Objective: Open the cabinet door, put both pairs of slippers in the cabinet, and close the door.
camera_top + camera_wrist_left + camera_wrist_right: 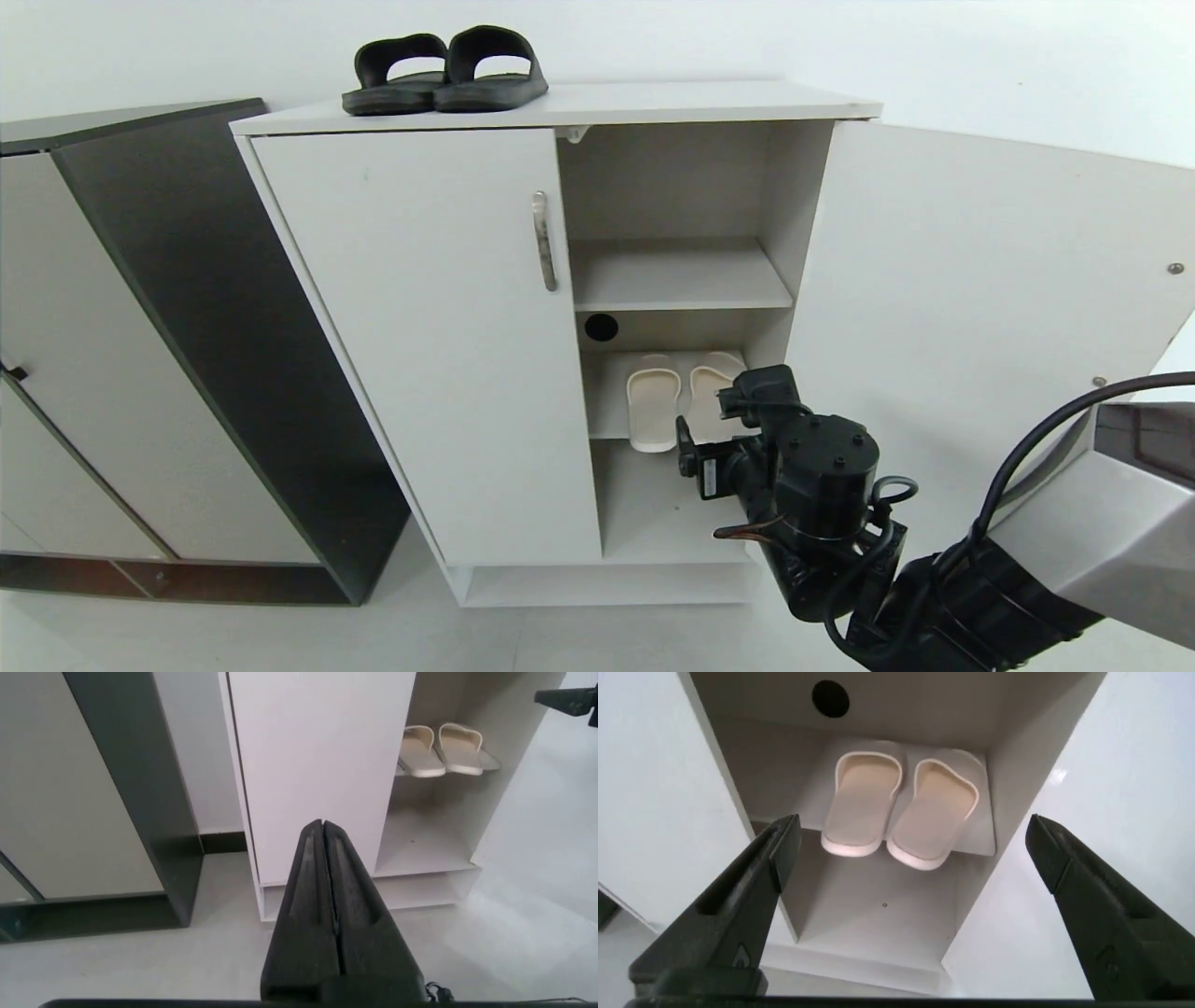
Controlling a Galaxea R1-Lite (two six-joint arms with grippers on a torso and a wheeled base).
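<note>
1. A dark cabinet [187, 327] stands at the far left and has no part in the job.
2. The left gripper [322, 831] hangs low, facing the white cabinet [709, 98], with its jaws pressed flat together and nothing between them.
3. A pair of black slippers [444, 73] sits side by side on the white cabinet's top, near its left end and above the closed left door [439, 345]. This pair is not yet put away. They look light, rubbery and bendy, so a pinch at the sole edge would probably flex and slide. I would take them by the broad straps, or clamp the two touching inner edges so both lift together.
4. A pair of cream slippers [653, 401] lies on the lower shelf [607, 392] in the open right half. Their heels poke slightly over the front edge.
5. The right gripper [913, 831] hovers just in front of that shelf with its jaws spread wide and empty.
6. The right door [980, 280] stands swung fully open, so closing it looks like the last step.
</note>
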